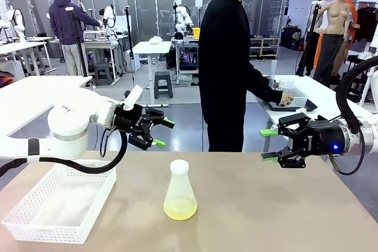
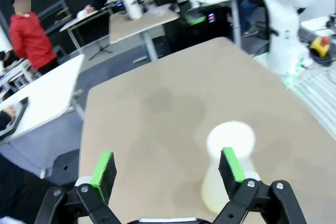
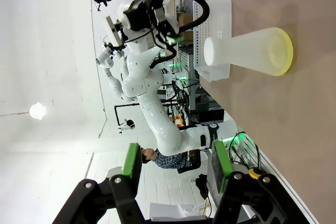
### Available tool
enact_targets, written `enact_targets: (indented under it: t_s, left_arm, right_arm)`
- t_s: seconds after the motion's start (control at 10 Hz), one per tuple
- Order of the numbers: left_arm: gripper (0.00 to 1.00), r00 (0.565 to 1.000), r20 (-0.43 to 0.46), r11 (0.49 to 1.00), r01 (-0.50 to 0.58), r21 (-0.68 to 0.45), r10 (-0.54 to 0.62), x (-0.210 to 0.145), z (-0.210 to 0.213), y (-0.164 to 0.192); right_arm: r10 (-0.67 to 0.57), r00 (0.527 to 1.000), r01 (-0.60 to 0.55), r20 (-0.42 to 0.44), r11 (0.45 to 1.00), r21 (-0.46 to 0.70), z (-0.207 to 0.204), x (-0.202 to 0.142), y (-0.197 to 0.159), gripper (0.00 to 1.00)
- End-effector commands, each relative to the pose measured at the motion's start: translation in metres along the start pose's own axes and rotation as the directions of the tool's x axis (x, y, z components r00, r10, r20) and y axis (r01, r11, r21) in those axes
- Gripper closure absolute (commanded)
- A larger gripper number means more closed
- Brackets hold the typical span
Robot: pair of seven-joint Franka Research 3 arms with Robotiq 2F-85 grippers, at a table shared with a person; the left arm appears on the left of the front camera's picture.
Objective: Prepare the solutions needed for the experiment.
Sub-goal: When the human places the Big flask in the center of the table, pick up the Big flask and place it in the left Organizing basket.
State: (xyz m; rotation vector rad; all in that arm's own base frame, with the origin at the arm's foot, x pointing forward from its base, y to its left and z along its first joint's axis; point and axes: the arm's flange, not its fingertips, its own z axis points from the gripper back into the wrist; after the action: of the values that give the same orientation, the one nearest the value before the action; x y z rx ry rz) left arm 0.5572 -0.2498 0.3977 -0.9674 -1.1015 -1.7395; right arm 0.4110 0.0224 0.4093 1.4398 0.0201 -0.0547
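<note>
A translucent white conical flask (image 1: 179,190) stands upright at the middle of the table. A shallow layer of pale yellow-green solution (image 1: 180,209) lies in its bottom. My left gripper (image 1: 163,134) hovers open above and to the left of the flask, with nothing between its fingers. In the left wrist view the flask (image 2: 227,171) sits just behind the right green pad (image 2: 231,164), outside the jaws of the left gripper (image 2: 167,167). My right gripper (image 1: 267,145) hangs open and empty to the right of the flask, pointing toward it. The right wrist view shows the flask (image 3: 247,52) well ahead of the right gripper (image 3: 176,165).
A white mesh basket (image 1: 41,232) sits at the table's front left, near the flask's left side. A person in black stands beyond the far edge, a hand (image 1: 286,98) on a tray at another table to the right. The tabletop to the flask's right lies bare.
</note>
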Motion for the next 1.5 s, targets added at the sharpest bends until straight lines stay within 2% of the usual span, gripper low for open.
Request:
enact_targets:
  t_s: [0.0, 0.2, 0.4, 0.8, 1.1, 1.4]
  left_arm:
    - [0.0, 0.996, 0.074, 0.994, -0.037, -0.099, 0.045, -0.001, 0.0, -0.01]
    - [0.0, 0.99, 0.117, 0.987, -0.056, -0.15, 0.074, -0.017, -0.012, -0.019]
    - [0.0, 0.989, 0.131, 0.991, -0.056, -0.122, 0.072, -0.041, -0.021, -0.016]
    - [0.0, 0.99, 0.115, 0.989, -0.061, -0.135, 0.077, -0.033, -0.019, -0.024]
    - [0.0, 0.987, 0.088, 0.982, -0.119, -0.149, 0.133, -0.058, -0.027, -0.012]
    - [0.0, 0.975, 0.149, 0.976, -0.142, -0.164, 0.167, -0.079, -0.03, -0.007]
  right_arm:
    - [0.006, 1.0, -0.006, -0.001, 1.0, 0.007, 0.0, 0.0, 0.002, 0.32]
    - [0.006, 1.0, -0.006, -0.001, 1.0, 0.007, 0.0, 0.0, 0.002, 0.32]
    - [0.006, 1.0, -0.006, -0.001, 1.0, 0.007, 0.0, 0.0, 0.002, 0.32]
    - [0.006, 1.0, -0.006, -0.001, 1.0, 0.007, 0.0, 0.0, 0.002, 0.32]
    - [0.006, 1.0, -0.006, -0.001, 1.0, 0.007, 0.0, 0.0, 0.002, 0.32]
    - [0.006, 1.0, -0.006, -0.001, 1.0, 0.007, 0.0, 0.0, 0.002, 0.32]
